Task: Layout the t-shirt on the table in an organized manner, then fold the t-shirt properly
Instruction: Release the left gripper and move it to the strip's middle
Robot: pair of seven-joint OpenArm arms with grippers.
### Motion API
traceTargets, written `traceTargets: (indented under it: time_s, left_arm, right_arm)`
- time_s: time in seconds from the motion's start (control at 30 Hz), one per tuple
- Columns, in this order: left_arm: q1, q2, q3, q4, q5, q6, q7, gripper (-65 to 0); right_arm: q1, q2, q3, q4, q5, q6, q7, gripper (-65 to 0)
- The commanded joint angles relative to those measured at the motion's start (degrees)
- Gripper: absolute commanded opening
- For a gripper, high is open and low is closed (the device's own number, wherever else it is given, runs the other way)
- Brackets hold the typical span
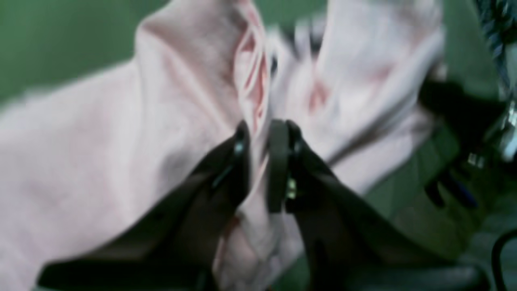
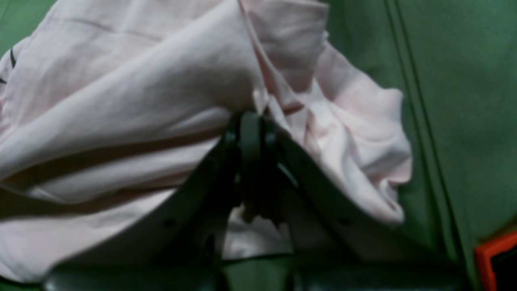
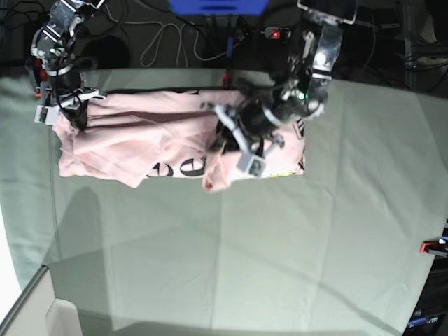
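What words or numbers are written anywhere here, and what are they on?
"ee": two rounded black letters, perhaps with another before them, on the t-shirt, base view; the rest of the word is hidden in folds.
Black marks at the t-shirt's edge, right wrist view: too little shows to read.
Left wrist view: too blurred to read.
The table: no writing visible.

Both arms are dark metal with silvery joints and white brackets near the wrists; the left end effector (image 1: 262, 161) has two black tapering fingers (image 1: 278, 161) with flat dark pads and a small pale screw head by one tip; the right end effector (image 2: 252, 137) is the same black, wedge-shaped pair. Thin cables run along the upper links; a red light glows beside the left arm (image 3: 308, 84).
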Motion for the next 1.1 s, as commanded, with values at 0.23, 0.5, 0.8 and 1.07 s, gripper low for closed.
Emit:
traceTargets:
  time_s: [0.23,0.5,0.8,1.07]
  left_arm:
    - [-2.19,0.78,0.12,-5.07,-0.35,-0.36,0.07,-64.9]
    - [-1.66,0.61,0.21,-5.51,-0.70,-0.54,0.07,-36.8]
    - [-1.57,0.26,3.55,-4.10,-0.79,-0.71,0.07,-17.2]
    - [-0.69,-0.54,5.84,1.26,-0.79,-0.71,-0.11,-13.5]
  right_arm:
    - [0.20,0.49,0.16,0.98,0.46,-0.23,1.01,-65.0]
    - [-0.33,0.23,0.33,6.08,0.82,-0.23,1.01,-43.8]
    - [-0.95,-4.25,2.62,17.77,0.82,-0.23,0.93,-34.1]
    - [-1.56,-4.25,-3.36,18.30,0.46,-0.23,0.93,-34.4]
